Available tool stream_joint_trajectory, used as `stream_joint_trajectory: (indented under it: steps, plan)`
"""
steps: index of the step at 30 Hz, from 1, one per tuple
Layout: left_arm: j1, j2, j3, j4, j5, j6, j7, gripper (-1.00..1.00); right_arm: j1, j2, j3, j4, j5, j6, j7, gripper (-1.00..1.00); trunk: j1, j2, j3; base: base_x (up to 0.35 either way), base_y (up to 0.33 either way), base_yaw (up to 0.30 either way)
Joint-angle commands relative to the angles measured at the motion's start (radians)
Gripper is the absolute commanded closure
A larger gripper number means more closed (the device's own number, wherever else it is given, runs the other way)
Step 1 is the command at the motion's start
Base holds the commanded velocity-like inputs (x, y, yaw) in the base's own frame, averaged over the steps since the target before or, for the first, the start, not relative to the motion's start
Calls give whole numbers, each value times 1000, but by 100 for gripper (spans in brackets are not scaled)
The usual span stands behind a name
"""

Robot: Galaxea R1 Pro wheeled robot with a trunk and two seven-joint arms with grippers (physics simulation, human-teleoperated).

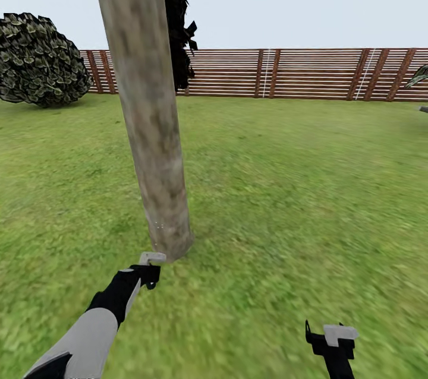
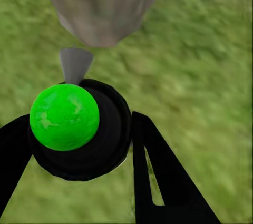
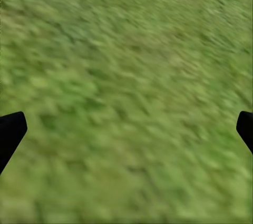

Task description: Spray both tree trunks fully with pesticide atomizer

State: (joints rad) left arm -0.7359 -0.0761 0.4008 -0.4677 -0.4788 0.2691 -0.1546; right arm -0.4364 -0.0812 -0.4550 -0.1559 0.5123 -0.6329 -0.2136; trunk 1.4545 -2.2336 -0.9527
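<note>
A thick, pale grey-tan tree trunk [image 1: 148, 117] rises from the grass floor [image 1: 297, 189] just ahead. My left gripper [image 1: 146, 275] is low at its base, shut on the pesticide atomizer [image 1: 153, 258]. In the left wrist view, the atomizer [image 2: 64, 117] shows a bright green top on a black body between the fingers [image 2: 158, 171] of the left gripper [image 2: 79, 129]. Its grey nozzle [image 2: 75, 63] points at the trunk's foot [image 2: 100, 8]. A few tiny white specks [image 1: 157, 224] dot the lower trunk. My right gripper [image 1: 333, 337] [image 3: 126, 129] hangs open over bare grass.
A reddish-brown slat fence [image 1: 285, 73] closes the lawn at the back. A round leafy shrub [image 1: 38, 61] stands at the far left. A near-black conifer [image 1: 178, 16] rises behind the trunk. A green frond [image 1: 419, 76] pokes in at the right edge.
</note>
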Motion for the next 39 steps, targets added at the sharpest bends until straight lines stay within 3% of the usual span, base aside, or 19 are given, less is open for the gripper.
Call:
stream_joint_trajectory:
  steps: [1, 3, 5, 6, 8, 10, 12, 14, 17, 20, 24, 27, 30, 32, 34, 36, 39]
  plan:
    - [-4, -9, 9, -3, -12, 5, -17, 100, -1, 0, -4, 2, 11, -2, -7, -100, 0, 0, -1, 0, 0, 0]
    - [-10, -17, 8, -3, -12, 6, -33, 100, -1, 0, -4, 2, 11, -3, -7, -100, 0, 0, -1, 0, 0, 0]
    - [-12, -5, 9, -5, -12, 7, -38, 100, -1, 0, -4, 2, 11, -2, -7, -100, 0, 0, -1, 0, 0, 0]
    - [-12, 10, 11, -10, -12, 7, -41, 100, -1, 0, -4, 2, 11, -3, -7, -100, 0, 0, -1, 0, 0, 0]
    - [-9, 71, 16, -33, -10, 8, -64, 100, -1, 0, -4, 2, 11, -2, -7, -100, 0, 0, -1, 0, 0, 0]
    - [-5, 92, 15, -41, -10, 7, -80, 100, -1, 0, -4, 2, 11, -2, -7, -100, 0, 0, -1, 0, 0, 0]
    - [-3, 83, 10, -45, -10, 6, -87, 100, -1, 0, -4, 2, 11, -2, -7, -100, 0, 0, -1, -133, 37, 0]
    - [-10, 51, 9, -46, -12, 7, -89, 100, -1, -1, -4, 2, 11, -2, -7, -100, 0, 0, -1, -231, 49, 0]
    - [-25, 23, 3, -47, -14, 9, -89, 100, -1, -1, -4, 1, 11, -2, -7, -100, 0, 0, -1, -74, 14, 0]
    - [-66, 36, -1, -48, -12, 41, -89, 100, 1, -2, -4, 1, 11, -2, -7, -100, 0, 0, -1, -9, 2, 0]
    - [-102, 83, 1, -60, -11, 61, -110, 100, 1, -2, -4, 2, 11, -2, -7, -100, 0, 0, -1, -1, 0, 0]
    - [-113, 74, -3, -62, -11, 87, -136, 100, 1, -2, -4, 2, 11, -2, -7, -100, 0, 0, -1, 0, 0, 0]
    - [-132, 24, -21, -63, -13, 102, -143, 100, 1, -2, -4, 2, 11, -2, -7, -100, 0, 0, -1, 0, 0, 0]
    - [-154, 13, -23, -63, -12, 105, -144, 100, 2, -2, -4, 2, 11, -2, -7, -100, 0, 0, -1, 0, 0, 0]
    - [-170, 23, -22, -73, -11, 138, -147, 100, 2, -2, -4, 1, 11, -2, -7, -100, 0, 0, -1, 0, 0, 0]
    - [-177, 54, -18, -129, -9, 195, -153, 100, 2, -2, -4, 1, 11, -2, -7, -100, 0, 0, -1, 0, 0, 0]
    - [-173, 67, -24, -184, -13, 230, -197, 100, 2, -2, -4, 1, 11, -2, -7, -100, 0, 0, -1, -16, 0, 0]
